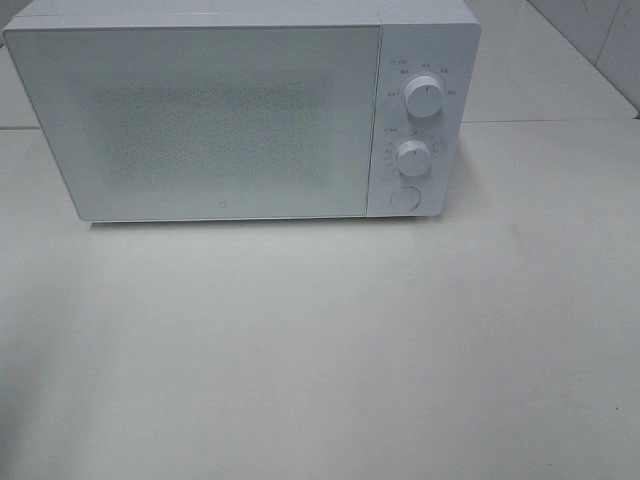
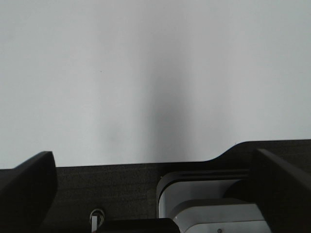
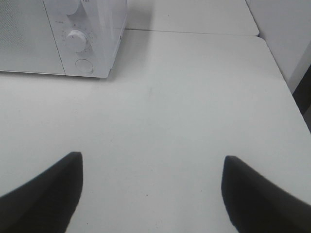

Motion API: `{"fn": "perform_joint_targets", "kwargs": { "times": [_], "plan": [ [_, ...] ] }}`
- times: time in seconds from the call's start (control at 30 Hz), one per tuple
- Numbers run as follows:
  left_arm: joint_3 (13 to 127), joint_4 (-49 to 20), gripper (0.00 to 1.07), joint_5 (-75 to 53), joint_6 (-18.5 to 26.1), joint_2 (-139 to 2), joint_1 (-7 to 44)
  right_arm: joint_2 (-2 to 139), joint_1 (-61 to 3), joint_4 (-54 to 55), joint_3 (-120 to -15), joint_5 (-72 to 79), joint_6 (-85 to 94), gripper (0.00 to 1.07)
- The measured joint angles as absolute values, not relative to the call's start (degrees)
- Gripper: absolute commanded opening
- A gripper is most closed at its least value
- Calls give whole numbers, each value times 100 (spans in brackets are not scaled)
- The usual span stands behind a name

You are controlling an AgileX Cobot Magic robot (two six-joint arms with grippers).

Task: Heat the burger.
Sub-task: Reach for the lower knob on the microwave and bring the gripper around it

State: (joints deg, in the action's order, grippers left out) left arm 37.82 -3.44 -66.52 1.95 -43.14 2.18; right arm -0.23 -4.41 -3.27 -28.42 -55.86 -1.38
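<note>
One white microwave [image 1: 200, 120] stands at the far edge of the worktop [image 1: 320, 350], door shut and facing you, likely so either hand can reach it. It carries an upper dial [image 1: 424, 97], a lower dial [image 1: 413, 156] and one round button [image 1: 404, 196]. Your left hand [image 2: 153, 153] and right hand [image 3: 151, 156] are both spread and empty. The burger shows nowhere; whether it sits behind the door, you cannot tell.
</note>
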Motion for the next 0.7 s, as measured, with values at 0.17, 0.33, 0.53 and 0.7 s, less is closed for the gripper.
{"fn": "perform_joint_targets", "kwargs": {
  "times": [0.17, 0.33, 0.53, 0.7],
  "plan": [
    [3249, -344, 101, -6366, 195, -3558, 218, -23, -441, -327, -2842, -5586, -138, 74],
    [3002, -327, 100, -6234, 172, -2532, 218, -23, -441, -321, -2842, -5586, -138, 74],
    [3002, -327, 100, -6228, 172, -2045, 218, -23, -441, -321, -2842, -5586, -138, 74],
    [2991, -613, 100, -6217, 172, -1175, 218, -23, -441, -321, -2842, -5586, -138, 74]
  ]
}}
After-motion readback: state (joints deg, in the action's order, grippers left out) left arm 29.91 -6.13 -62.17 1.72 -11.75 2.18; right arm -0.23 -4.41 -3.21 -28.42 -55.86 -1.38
